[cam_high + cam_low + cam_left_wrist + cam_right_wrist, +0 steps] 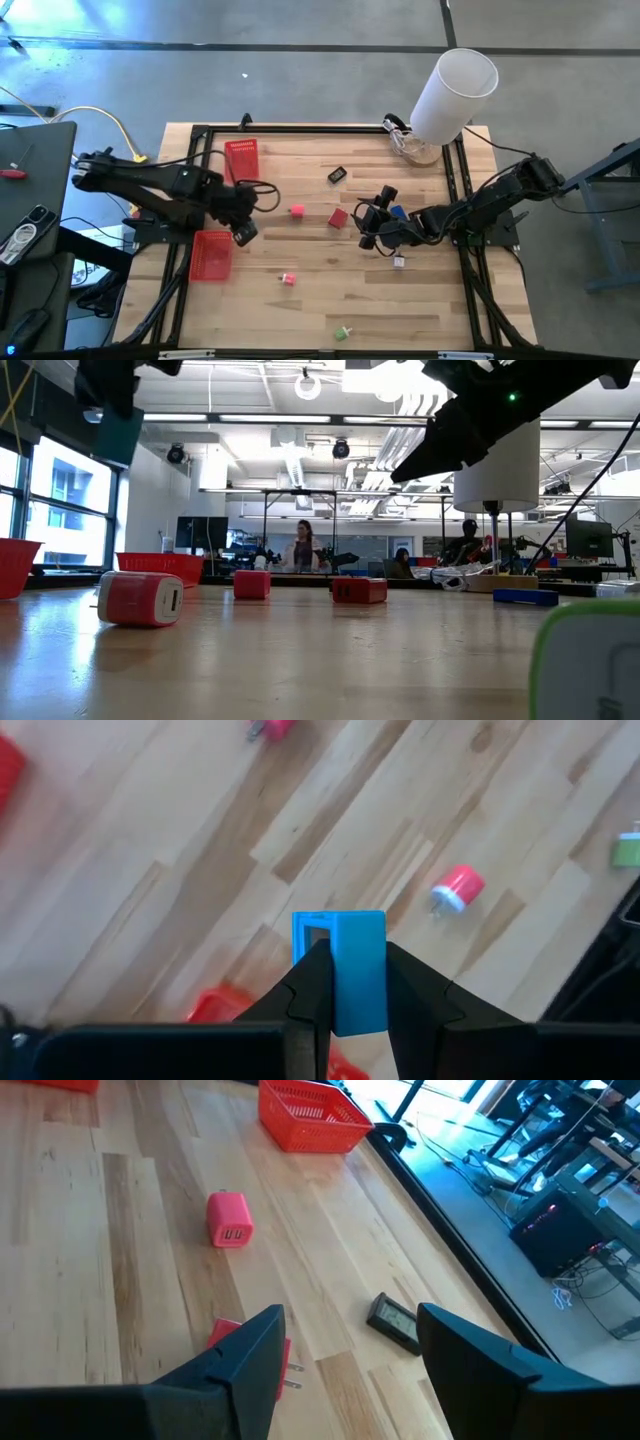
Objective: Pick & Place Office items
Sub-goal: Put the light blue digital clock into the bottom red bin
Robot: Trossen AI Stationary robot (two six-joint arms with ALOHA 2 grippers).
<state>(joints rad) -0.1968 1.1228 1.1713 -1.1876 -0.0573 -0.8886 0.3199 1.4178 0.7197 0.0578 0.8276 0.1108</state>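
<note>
Upright, blue block [340, 970] in left tool [350, 995].

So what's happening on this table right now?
Two robot arms are sorting small office items on a wooden table. The left gripper has its jaws shut on a blue block, near a red mesh basket. The right gripper hangs with jaws open over a red piece, with a pink charger and other pieces scattered about.

Small items at table centre [300, 255] — red baskets [211, 254] left
</note>
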